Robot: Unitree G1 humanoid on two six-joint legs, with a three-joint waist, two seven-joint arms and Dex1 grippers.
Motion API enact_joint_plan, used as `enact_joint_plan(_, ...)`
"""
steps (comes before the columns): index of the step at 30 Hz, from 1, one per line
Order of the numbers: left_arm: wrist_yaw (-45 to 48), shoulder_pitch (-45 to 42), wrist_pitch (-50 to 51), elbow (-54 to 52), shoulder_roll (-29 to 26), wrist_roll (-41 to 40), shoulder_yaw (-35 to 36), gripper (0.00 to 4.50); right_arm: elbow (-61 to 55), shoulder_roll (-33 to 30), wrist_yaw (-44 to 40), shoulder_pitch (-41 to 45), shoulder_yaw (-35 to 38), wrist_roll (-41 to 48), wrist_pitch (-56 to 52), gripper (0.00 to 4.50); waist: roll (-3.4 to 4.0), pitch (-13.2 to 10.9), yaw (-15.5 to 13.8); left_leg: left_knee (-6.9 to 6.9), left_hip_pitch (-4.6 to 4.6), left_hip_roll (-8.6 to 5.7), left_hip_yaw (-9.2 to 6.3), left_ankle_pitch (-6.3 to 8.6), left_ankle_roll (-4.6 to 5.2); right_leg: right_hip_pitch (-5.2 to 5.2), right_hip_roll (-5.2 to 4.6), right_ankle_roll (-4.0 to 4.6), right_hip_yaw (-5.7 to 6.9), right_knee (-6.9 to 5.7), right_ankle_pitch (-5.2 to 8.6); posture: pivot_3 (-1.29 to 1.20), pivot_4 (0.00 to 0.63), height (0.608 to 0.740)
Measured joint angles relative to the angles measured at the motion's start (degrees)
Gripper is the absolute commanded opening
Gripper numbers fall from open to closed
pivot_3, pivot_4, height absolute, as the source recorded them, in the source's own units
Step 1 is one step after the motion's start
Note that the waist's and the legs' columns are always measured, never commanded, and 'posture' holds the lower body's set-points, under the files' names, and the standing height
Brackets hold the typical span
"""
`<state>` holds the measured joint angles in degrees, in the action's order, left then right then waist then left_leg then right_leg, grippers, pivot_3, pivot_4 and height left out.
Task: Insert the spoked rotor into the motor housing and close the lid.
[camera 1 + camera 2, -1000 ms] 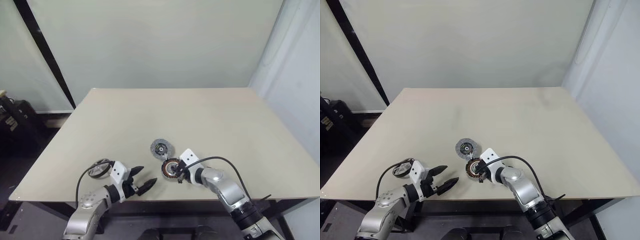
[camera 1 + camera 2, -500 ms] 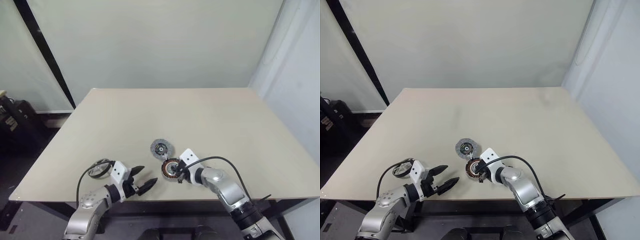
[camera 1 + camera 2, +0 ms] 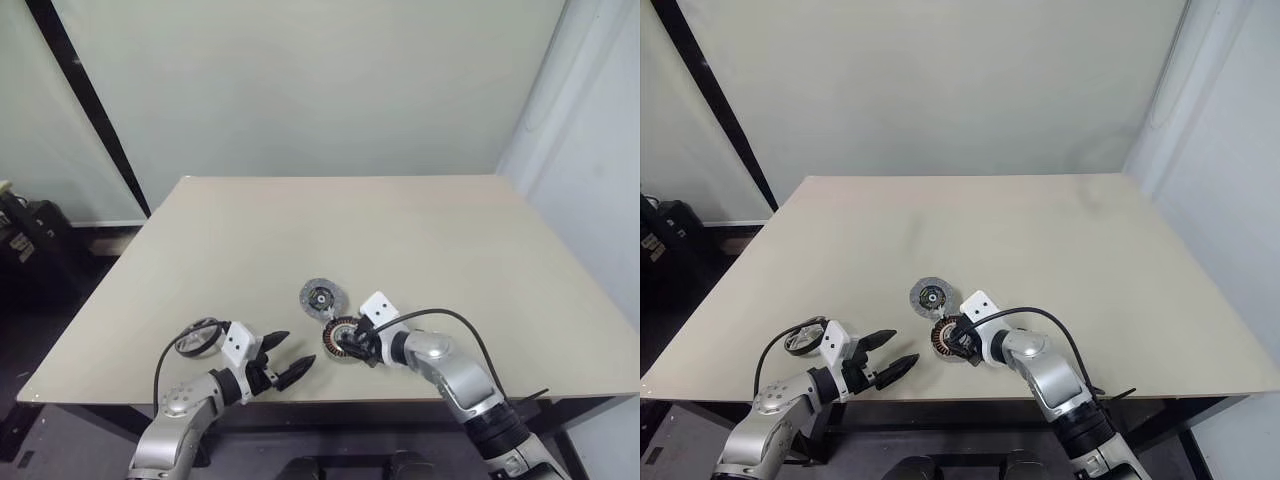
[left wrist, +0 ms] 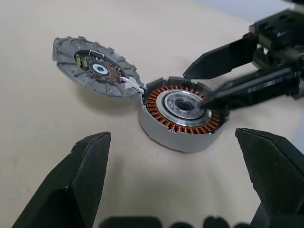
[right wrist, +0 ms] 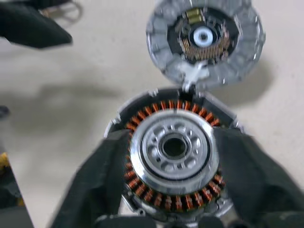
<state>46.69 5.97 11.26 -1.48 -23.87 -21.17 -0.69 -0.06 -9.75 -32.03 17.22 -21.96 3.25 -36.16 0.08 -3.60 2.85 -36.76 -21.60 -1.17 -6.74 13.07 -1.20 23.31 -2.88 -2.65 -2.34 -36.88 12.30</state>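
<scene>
Two parts sat apart: spoked rotor (image 4: 183,105) at left, motor housing (image 4: 183,122) to its right; right gripper (image 5: 173,178) straddled it, jaws parted; lid (image 4: 96,66) lay just beyond, toward the surface's far edge; left gripper (image 3: 290,369) spread, farther off.

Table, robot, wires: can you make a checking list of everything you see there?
Surface: beige table, bare apart from the motor parts.
Job's things: spoked rotor lies at the left, outside the motor housing with its copper windings. The lid lies open beside the housing, tilted, joined at the rim.
Clutter: nothing seen.
Grippers: left tool open, empty, near the table's front edge. Right tool at the housing, fingers parted either side of the metal hub.
Cables: black cable looped by the left wrist; another black cable arcs over the right arm.
Surroundings: pale wall, black strip at its left.
</scene>
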Motion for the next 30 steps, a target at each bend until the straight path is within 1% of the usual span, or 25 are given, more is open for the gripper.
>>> enact_joint_plan(3, 0.0, 0.0, -0.1, 0.1, 0.0, 0.0, 0.0, 4.5, 0.1, 0.5, 0.6, 0.0, 0.2, 0.0, 0.2, 1.13, 0.0, 0.0, 0.0, 0.0, 0.0, 0.0, 0.01, 0.0, 0.0, 0.01, 0.0, 0.0, -0.01, 0.0, 0.0, 0.0, 0.0, 0.74)
enact_joint_plan(4, -0.1, 0.0, -0.1, 0.1, 0.1, 0.0, 0.0, 4.5, 0.6, 0.8, 0.8, 0.0, 0.2, -0.1, 0.6, 0.86, 0.0, 0.0, 0.0, 0.0, 0.0, 0.0, 0.01, 0.0, 0.0, 0.01, 0.0, 0.0, 0.0, 0.0, 0.0, 0.0, 0.0, 0.74)
enact_joint_plan(6, -0.4, 0.1, -0.1, 0.2, 0.3, -0.1, 0.1, 4.5, 2.3, 1.3, 1.2, 0.0, 0.0, -0.5, 1.3, 0.1, 0.0, 0.0, 0.0, 0.0, 0.0, 0.0, 0.0, 0.0, 0.0, 0.0, 0.0, 0.0, 0.0, 0.0, 0.0, 0.0, 0.0, 0.74)
enact_joint_plan(10, -0.7, 0.3, -0.1, 0.3, 0.4, -0.1, 0.2, 4.5, 6.0, 1.5, 1.8, 0.0, -0.9, -1.6, 2.9, 0.05, 0.0, 0.0, 0.0, -0.01, 0.0, -0.01, 0.02, 0.0, 0.0, 0.0, 0.0, 0.0, -0.01, 0.0, 0.0, 0.0, 0.0, 0.74)
enact_joint_plan(17, -2.7, 2.8, 0.2, -0.2, 1.8, -0.8, 2.7, 4.5, 6.5, 1.0, 1.1, 0.1, -0.8, -1.5, 4.3, 0.05, 0.0, 0.0, 0.0, -0.01, 0.0, 0.0, 0.01, 0.0, 0.0, 0.01, 0.0, 0.0, -0.01, 0.0, 0.0, 0.0, 0.0, 0.74)
enact_joint_plan(20, -4.5, 5.2, 1.4, -1.8, 3.3, -2.8, 4.7, 4.5, 4.4, 0.3, -0.5, 0.0, 0.6, -0.2, 4.2, 0.64, 0.0, 0.0, 0.0, -0.01, -0.02, 0.0, -0.01, 0.0, -0.01, 0.02, -0.01, 0.0, -0.01, 0.01, 0.0, 0.0, 0.0, 0.74)
enact_joint_plan(23, -6.2, 7.8, 2.8, -4.4, 4.8, -5.1, 6.6, 4.5, 1.3, -0.1, -1.9, 0.0, 1.9, 1.5, 4.3, 1.67, 0.0, 0.0, 0.0, 0.01, -0.01, 0.02, -0.03, 0.01, -0.01, 0.03, -0.01, 0.0, 0.02, 0.01, 0.0, 0.0, 0.0, 0.74)
enact_joint_plan(24, -7.0, 8.9, 3.4, -5.5, 5.3, -6.2, 7.2, 4.5, 0.4, -0.1, -2.2, -0.2, 2.2, 2.0, 4.4, 1.94, -0.01, 0.0, 0.0, 0.01, -0.01, 0.04, -0.03, 0.02, -0.02, 0.03, -0.02, 0.0, 0.03, 0.01, 0.0, 0.0, 0.0, 0.74)
enact_joint_plan(26, -8.9, 12.0, 4.9, -8.2, 7.3, -9.2, 9.5, 4.5, -1.7, -0.5, -3.0, -0.8, 2.7, 3.1, 5.0, 2.79, -0.01, 0.0, 0.0, 0.02, -0.01, 0.04, -0.02, 0.04, -0.05, 0.05, -0.04, 0.0, 0.01, 0.03, 0.0, 0.0, 0.0, 0.74)
enact_joint_plan(27, -9.6, 13.4, 5.6, -9.1, 8.0, -10.4, 10.4, 4.5, -2.5, -1.0, -3.3, -1.3, 2.9, 3.5, 5.2, 3.07, -0.01, 0.0, 0.0, 0.02, -0.01, 0.04, -0.02, 0.04, -0.05, 0.07, -0.04, 0.0, 0.02, 0.05, 0.0, 0.0, 0.0, 0.74)
enact_joint_plan(30, -13.0, 17.5, 8.6, -11.3, 10.5, -15.1, 14.0, 4.5, -4.2, -2.9, -4.4, -2.8, 3.3, 4.1, 5.7, 4.19, -0.01, 0.0, 0.0, -0.01, -0.03, 0.04, -0.03, 0.17, -0.26, 0.1, -0.07, 0.01, 0.04, 0.09, 0.01, 0.0, 0.0, 0.74)
